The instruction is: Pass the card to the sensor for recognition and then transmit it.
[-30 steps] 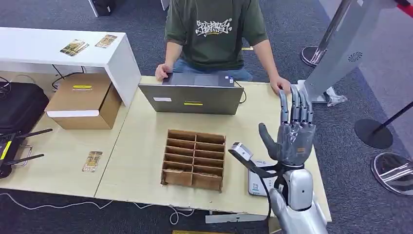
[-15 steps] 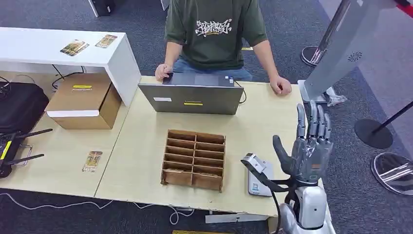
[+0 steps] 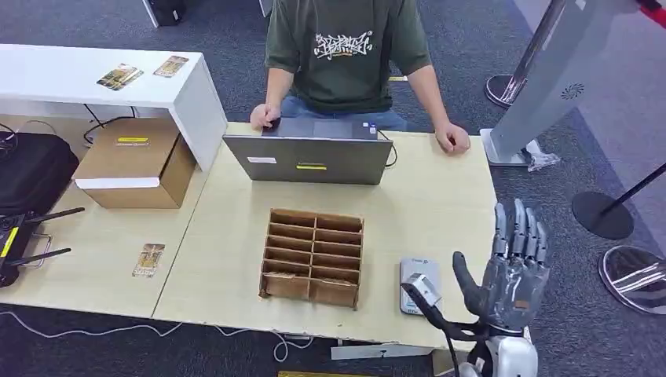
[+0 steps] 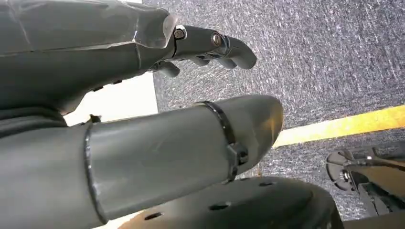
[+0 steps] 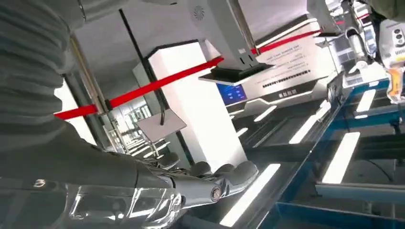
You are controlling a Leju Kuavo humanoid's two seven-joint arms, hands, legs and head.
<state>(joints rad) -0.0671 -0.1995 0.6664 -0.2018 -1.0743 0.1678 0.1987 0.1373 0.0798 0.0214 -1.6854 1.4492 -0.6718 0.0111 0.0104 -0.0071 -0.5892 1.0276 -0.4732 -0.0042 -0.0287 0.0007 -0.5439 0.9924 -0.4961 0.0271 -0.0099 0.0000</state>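
The robot's right hand (image 3: pixel 512 271) is up at the near right corner of the pale wooden table (image 3: pixel 440 204), palm facing in, fingers (image 3: pixel 518 232) straight and spread, nothing in it, so it's released. In the right wrist view the same hand (image 5: pixel 157 191) points up toward the ceiling lights with the fingers stretched out and nothing between them.

The left hand (image 4: pixel 119 95) hangs over dark grey carpet (image 4: pixel 310 57) with a yellow floor stripe (image 4: pixel 344 125) nearby; the thumb and darker fingers are loosely extended and it isn't holding anything either.

As for the card, a small patterned card (image 3: pixel 148 260) lies flat on the left part of the table, well apart from the right hand. Two more patterned cards (image 3: pixel 120 75) sit on the white shelf (image 3: pixel 94 78) at the far left. The small grey card sensor (image 3: pixel 418 284) lies flat on the table just beside the right hand, at the near edge.

In the middle is a brown cardboard divider tray (image 3: pixel 313 256) with two columns of slots. Behind it there's a grey laptop (image 3: pixel 310 157), and a person in a dark green printed T-shirt (image 3: pixel 344 47) sits at the far side with both hands resting on the table. A closed brown cardboard box (image 3: pixel 135 163) stands on the left.
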